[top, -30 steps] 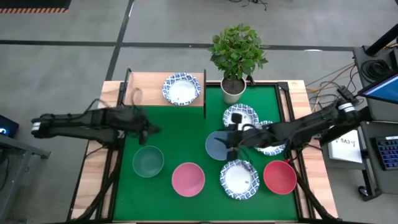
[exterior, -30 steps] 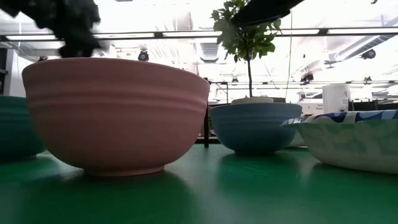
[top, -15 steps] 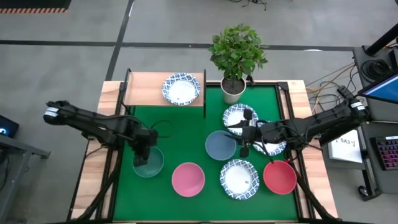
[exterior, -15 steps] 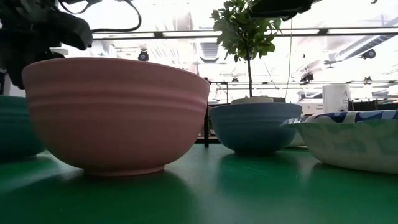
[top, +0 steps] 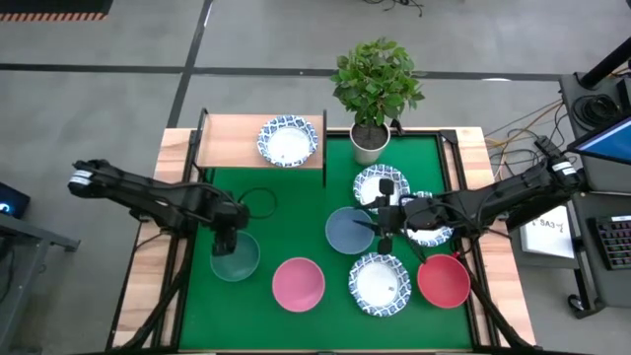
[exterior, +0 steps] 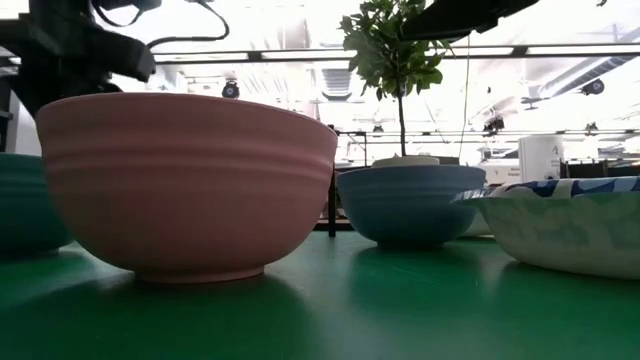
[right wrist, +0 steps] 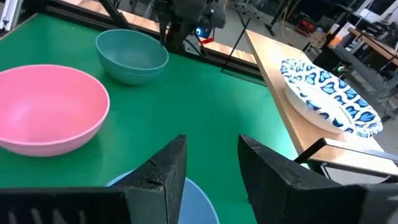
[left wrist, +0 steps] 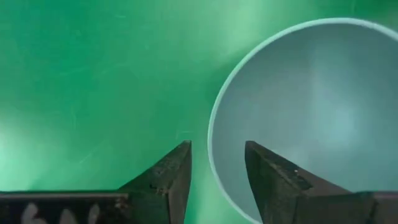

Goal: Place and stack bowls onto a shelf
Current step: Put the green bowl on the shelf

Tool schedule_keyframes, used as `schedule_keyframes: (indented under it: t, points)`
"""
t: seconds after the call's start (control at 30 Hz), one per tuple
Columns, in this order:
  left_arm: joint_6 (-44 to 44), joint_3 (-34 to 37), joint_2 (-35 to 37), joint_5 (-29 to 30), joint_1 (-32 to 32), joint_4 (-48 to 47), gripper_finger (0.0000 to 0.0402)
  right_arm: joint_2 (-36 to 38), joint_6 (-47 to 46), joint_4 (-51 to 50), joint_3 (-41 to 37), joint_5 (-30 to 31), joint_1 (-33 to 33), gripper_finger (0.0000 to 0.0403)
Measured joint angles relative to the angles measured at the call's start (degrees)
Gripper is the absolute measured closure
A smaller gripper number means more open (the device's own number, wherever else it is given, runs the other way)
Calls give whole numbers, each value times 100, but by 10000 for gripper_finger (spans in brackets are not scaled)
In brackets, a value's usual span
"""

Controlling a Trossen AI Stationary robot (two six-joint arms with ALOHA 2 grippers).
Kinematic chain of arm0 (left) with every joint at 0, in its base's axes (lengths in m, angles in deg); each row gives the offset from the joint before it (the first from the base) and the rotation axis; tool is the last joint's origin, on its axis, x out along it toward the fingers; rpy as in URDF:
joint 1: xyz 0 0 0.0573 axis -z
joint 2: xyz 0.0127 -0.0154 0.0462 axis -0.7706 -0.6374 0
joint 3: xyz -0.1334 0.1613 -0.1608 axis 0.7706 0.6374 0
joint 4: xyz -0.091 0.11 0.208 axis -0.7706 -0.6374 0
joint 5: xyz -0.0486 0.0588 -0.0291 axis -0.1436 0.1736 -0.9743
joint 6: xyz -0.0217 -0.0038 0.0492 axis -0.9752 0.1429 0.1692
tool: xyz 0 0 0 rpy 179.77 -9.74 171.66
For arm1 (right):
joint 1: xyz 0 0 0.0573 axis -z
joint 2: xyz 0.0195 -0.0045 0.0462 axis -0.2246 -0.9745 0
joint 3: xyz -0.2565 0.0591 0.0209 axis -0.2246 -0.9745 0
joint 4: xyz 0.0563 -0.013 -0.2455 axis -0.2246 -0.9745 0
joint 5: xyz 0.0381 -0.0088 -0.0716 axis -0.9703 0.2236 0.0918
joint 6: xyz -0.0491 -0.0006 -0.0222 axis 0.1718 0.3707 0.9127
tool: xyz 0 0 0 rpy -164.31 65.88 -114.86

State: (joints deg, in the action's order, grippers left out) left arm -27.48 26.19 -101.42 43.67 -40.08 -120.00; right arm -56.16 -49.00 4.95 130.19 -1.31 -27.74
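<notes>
The dark green bowl (top: 237, 259) stands on the green table at the near left. My left gripper (top: 225, 241) is open over its far-left rim (left wrist: 212, 144), with one finger outside and one inside, and a gap shows on each side. My right gripper (top: 378, 229) is open and empty at the right edge of the grey-blue bowl (top: 347, 231), whose rim (right wrist: 198, 191) shows below its fingers. The pink bowl (top: 299, 283), the red bowl (top: 444, 281) and three patterned bowls (top: 380, 284) stand on the table. One patterned bowl (top: 288, 141) sits on the wooden shelf (top: 229, 143).
A potted plant (top: 371, 140) stands at the far edge, just right of the shelf. A patterned bowl (top: 382, 183) stands behind my right gripper, and another (top: 432, 235) lies partly under the right arm. Open green table (top: 286, 207) lies between the shelf and the bowls.
My left gripper has gone toward the table's near edge and down, from the open table by the shelf to the dark green bowl's rim, and it now points straight down. My right gripper has drawn back a little toward the table's right from over the grey-blue bowl. No bowl has moved.
</notes>
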Motion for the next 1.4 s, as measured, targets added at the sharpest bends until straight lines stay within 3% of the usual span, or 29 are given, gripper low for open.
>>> schedule_keyframes:
  t: [0.4,0.63,0.8,0.9,1.07,1.27,1.4]
  points:
    - [-257,746,-73,-30,-2,838,308,-17,26,2,0,0,0,268]
    - [-301,715,-174,-265,-2,860,386,-17,10,4,0,1,0,268]
    - [-519,508,-166,-509,-2,777,398,-17,-31,4,0,2,0,268]
    - [-592,133,-108,-814,-4,676,399,-17,-35,2,0,2,0,268]
    - [-417,-1047,-71,-764,-75,111,400,-17,-29,-18,0,2,0,268]
    - [-165,-2806,-67,331,-649,-1029,401,-17,-22,-27,0,2,0,268]
    - [155,-3828,-63,853,-1641,-1731,401,-17,-11,-24,0,2,0,268]
